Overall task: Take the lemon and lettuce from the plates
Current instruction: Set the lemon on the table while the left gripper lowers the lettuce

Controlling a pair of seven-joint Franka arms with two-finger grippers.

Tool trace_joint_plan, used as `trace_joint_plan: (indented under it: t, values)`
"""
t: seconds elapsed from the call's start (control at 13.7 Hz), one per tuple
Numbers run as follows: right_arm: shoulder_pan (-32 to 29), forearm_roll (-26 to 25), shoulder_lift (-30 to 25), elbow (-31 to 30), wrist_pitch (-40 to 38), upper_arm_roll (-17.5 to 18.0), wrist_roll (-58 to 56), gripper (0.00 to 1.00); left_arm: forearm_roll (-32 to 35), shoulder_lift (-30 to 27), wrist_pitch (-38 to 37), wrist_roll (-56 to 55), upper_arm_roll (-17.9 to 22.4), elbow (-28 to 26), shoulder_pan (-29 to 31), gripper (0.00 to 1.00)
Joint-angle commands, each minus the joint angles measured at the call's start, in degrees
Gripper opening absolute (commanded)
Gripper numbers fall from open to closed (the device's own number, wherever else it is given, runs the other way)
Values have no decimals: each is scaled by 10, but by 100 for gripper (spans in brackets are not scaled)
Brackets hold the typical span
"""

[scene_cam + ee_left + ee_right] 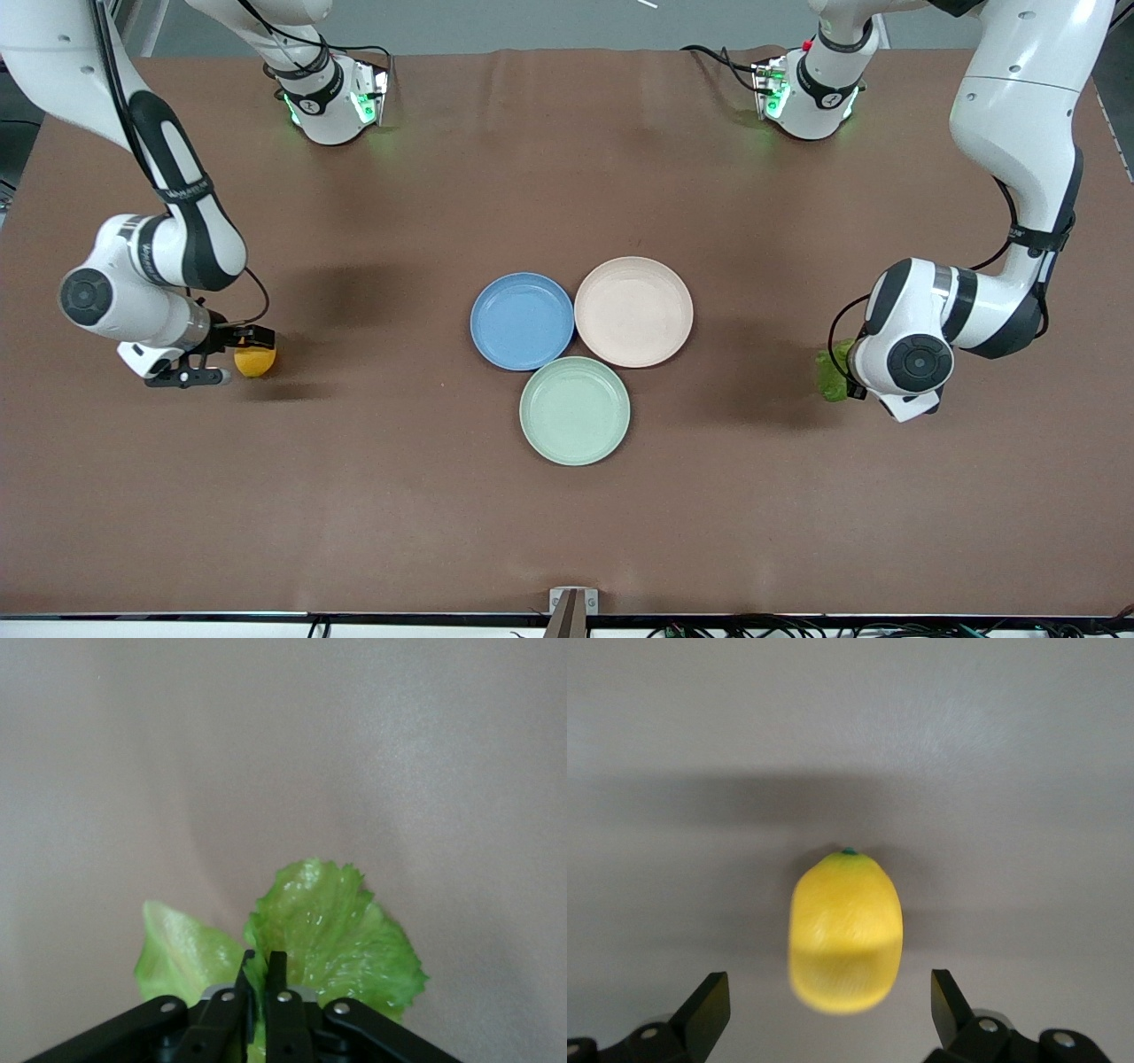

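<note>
The yellow lemon [254, 361] is low over the bare brown table at the right arm's end, off the plates. My right gripper [237, 357] stands open around it, and in the right wrist view the lemon [845, 932] shows blurred, free between the spread fingertips [711, 990]. My left gripper [264, 961] is shut on the crinkled green lettuce [332, 935]. From the front, the lettuce [831, 377] peeks out beside the left wrist at the left arm's end, low over the table. The blue plate [522, 320] and the beige-pink plate [633, 311] hold nothing.
A mint-green plate [575, 410] sits nearer the front camera, touching the other two at mid-table, and holds nothing. The arm bases [332, 97] stand along the table's edge farthest from the front camera. A small bracket [572, 602] sits at the edge nearest it.
</note>
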Motion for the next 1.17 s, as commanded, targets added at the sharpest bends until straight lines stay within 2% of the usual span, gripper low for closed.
trace_joint_plan:
  t: [0.0, 0.07, 0.15, 0.22, 0.36, 0.51, 0.58, 0.73, 0.87, 1.09]
  values:
    - [30, -9, -112, 12, -121, 7, 52, 100, 8, -3, 7, -1, -8, -6, 1, 19]
    - [39, -8, -140, 34, -180, 9, 54, 100, 7, -3, 7, -7, -9, -6, -1, 41]
    - [51, -7, -162, 68, -240, 9, 54, 100, 5, -4, 6, -8, -9, -6, -1, 74]
    - [59, -7, -172, 111, -299, 9, 54, 100, 4, -5, 5, -10, -9, -5, -2, 100]
    - [62, -6, -171, 212, -402, 14, 54, 100, 3, -10, 1, 1, -11, 2, -3, 100]
    - [62, -6, -170, 285, -458, 15, 52, 100, 1, -36, -20, 43, -19, 18, -2, 100]
    - [61, -6, -170, 306, -470, 14, 50, 100, 0, -47, -48, 95, -30, 35, 2, 100]
    - [61, -6, -169, 336, -472, 14, 49, 100, -7, -53, -143, 252, -32, 107, 2, 100]
    - [57, 2, -169, 354, -472, 10, 48, 100, -49, -61, -202, 323, -27, 170, 10, 100]
    - [58, -3, -170, 360, -472, 9, 54, 100, -57, -105, -222, 384, -30, 179, 22, 100]
